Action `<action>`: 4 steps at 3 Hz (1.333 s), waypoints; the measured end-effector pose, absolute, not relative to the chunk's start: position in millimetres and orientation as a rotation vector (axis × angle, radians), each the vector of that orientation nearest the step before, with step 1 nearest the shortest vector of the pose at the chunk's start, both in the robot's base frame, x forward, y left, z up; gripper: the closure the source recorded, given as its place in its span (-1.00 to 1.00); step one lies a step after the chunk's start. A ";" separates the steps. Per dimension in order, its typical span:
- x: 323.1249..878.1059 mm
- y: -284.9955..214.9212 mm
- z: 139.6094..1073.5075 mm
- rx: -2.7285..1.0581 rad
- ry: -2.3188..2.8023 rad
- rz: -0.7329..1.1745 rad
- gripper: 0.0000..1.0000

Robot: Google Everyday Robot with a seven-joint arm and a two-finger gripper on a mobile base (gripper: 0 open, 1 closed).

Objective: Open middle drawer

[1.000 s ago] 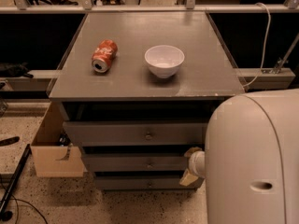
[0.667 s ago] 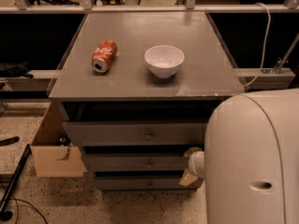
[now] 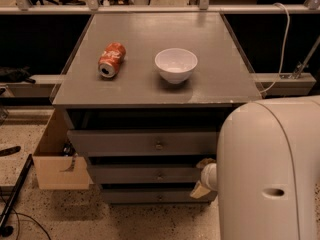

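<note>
The middle drawer (image 3: 145, 174) is the second of three flat grey fronts in the cabinet, with a small round metal knob (image 3: 160, 174) at its centre. Its front sits a little behind the top drawer (image 3: 142, 143) above it. My gripper (image 3: 202, 177) hangs below my large white arm (image 3: 270, 174) at the right end of the middle drawer front, well right of the knob. Its two tan fingertips stand apart, one above the other, with nothing between them.
On the cabinet top (image 3: 220, 79) lie an orange soda can (image 3: 111, 60) on its side and a white bowl (image 3: 176, 65). An open cardboard box (image 3: 55, 161) stands against the cabinet's left side. The lowest drawer (image 3: 150, 196) sits near the speckled floor.
</note>
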State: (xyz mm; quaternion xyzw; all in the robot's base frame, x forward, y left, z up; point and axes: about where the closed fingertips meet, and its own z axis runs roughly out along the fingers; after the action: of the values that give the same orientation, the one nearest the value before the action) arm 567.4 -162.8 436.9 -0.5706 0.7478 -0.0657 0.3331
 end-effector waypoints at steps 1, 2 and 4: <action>579.3 -161.3 439.6 -1.423 1.900 -0.216 -1.00; 583.3 -158.5 438.6 -1.395 1.872 -0.241 -1.00; 579.3 -156.5 429.8 -1.407 1.886 -0.232 -1.00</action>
State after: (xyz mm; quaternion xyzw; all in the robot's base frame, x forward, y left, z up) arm 579.3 -156.5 429.8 -0.5505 0.7383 -0.0909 0.3789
